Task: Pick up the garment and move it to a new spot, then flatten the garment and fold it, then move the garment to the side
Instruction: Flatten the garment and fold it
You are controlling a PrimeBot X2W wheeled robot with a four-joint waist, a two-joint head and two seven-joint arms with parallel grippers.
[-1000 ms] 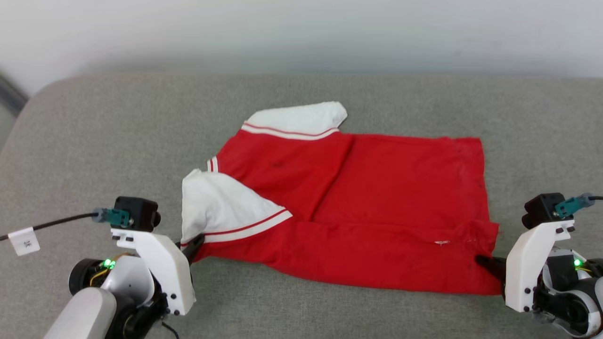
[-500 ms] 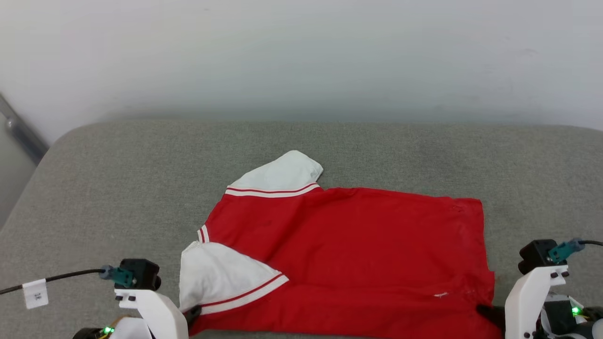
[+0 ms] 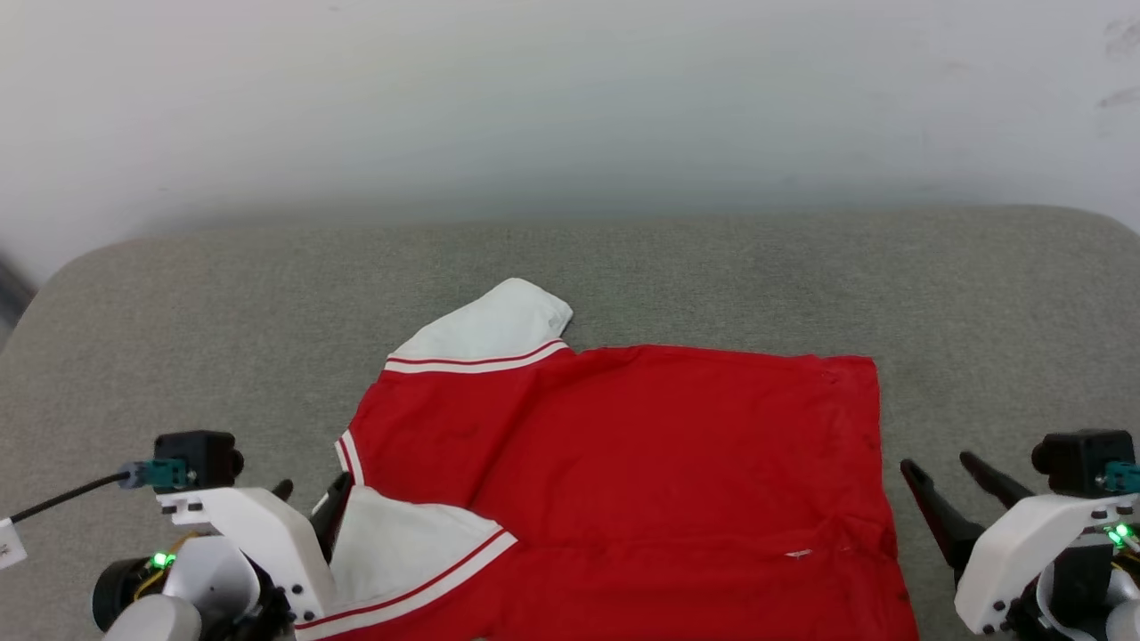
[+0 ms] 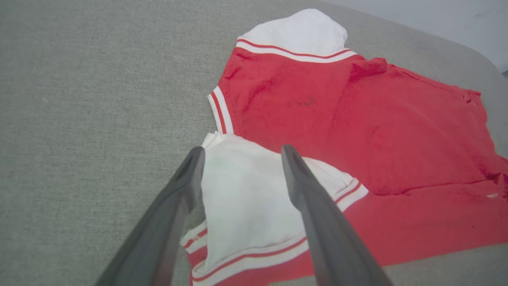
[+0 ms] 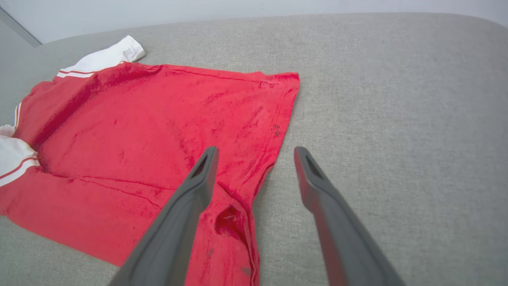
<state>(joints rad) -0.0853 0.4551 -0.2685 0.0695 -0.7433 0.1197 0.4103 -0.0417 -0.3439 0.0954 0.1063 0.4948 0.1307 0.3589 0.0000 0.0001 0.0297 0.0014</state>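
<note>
The garment (image 3: 659,463) lies spread on the grey cushion, bright red, with one white sleeve (image 3: 488,331) at its far left and another (image 3: 401,556) at its near left. A tiny white logo (image 3: 799,554) sits near its front right. My left gripper (image 3: 312,485) is open beside the near sleeve; in the left wrist view its fingers (image 4: 186,186) straddle that white sleeve (image 4: 246,194) from above. My right gripper (image 3: 935,461) is open just right of the garment's right edge; in the right wrist view the left finger (image 5: 198,178) hangs over the red hem (image 5: 274,127).
The grey upholstered cushion (image 3: 178,338) stretches wide to the left, right and far side of the garment. A pale wall (image 3: 570,107) rises behind its rounded back edge. A black cable (image 3: 71,494) trails off left from my left wrist.
Both grippers were shut on the garment's near corners and have opened and let go. The garment lies flatter, its long crease still there. The head camera has tilted and shifted.
</note>
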